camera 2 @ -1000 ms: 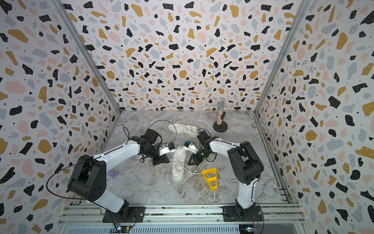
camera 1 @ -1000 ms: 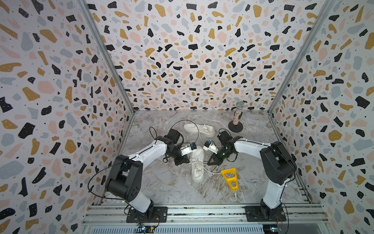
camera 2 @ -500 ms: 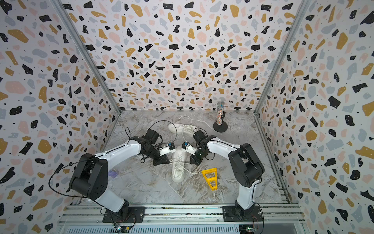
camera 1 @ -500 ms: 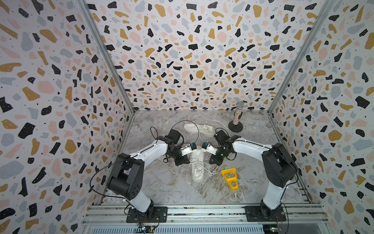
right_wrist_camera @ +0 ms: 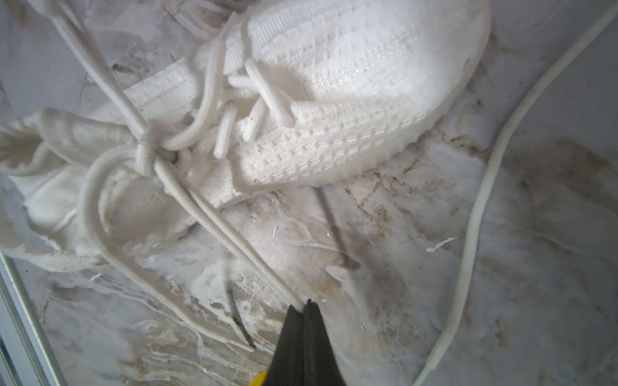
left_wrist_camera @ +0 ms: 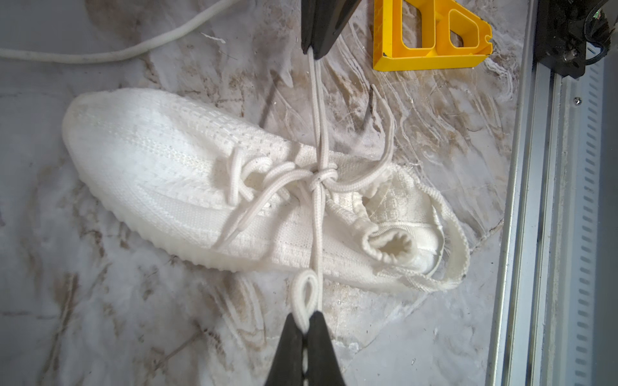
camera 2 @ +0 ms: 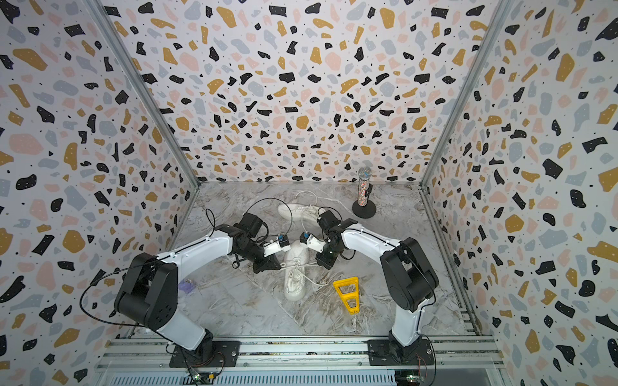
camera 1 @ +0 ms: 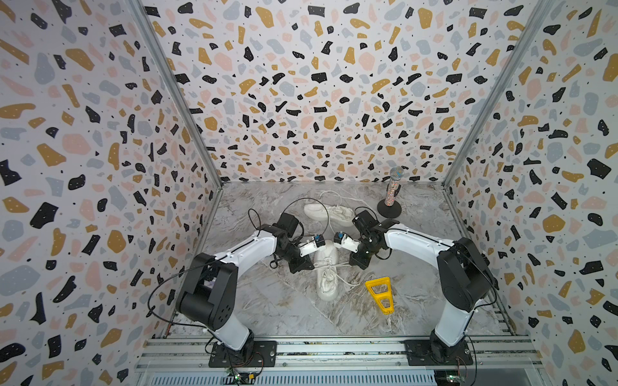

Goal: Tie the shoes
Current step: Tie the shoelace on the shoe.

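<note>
1. The near sneaker lies on its sole on the desk, just beside the yellow triangle. The other sneaker lies well apart from the triangle.
2. The left jaws are squeezed tight on a small lace loop. The right jaws are squeezed tight on a doubled lace on the triangle's side of the near sneaker.
3. Both laces run tight and straight to the knot on top of the near sneaker. I think the step now is pulling the bow snug.
4. To do it well, pull both sides the same amount, straight away from the knot and low over the desk.
5. The left loop is small, so a long pull could drag it out through the knot. Go slow, and stop when the knot looks tight.
6. A hard pull on one side could slide the sneaker toward the triangle.
7. The right jaws hide the end of their lace.
8. In both top views the white laces are hard to pick out on the pale desk.
9. I cannot tell if the other sneaker is tied; the right arm covers part of it.
10. A long white cord is cut off at the edge, so I cannot tell what it is.
</note>
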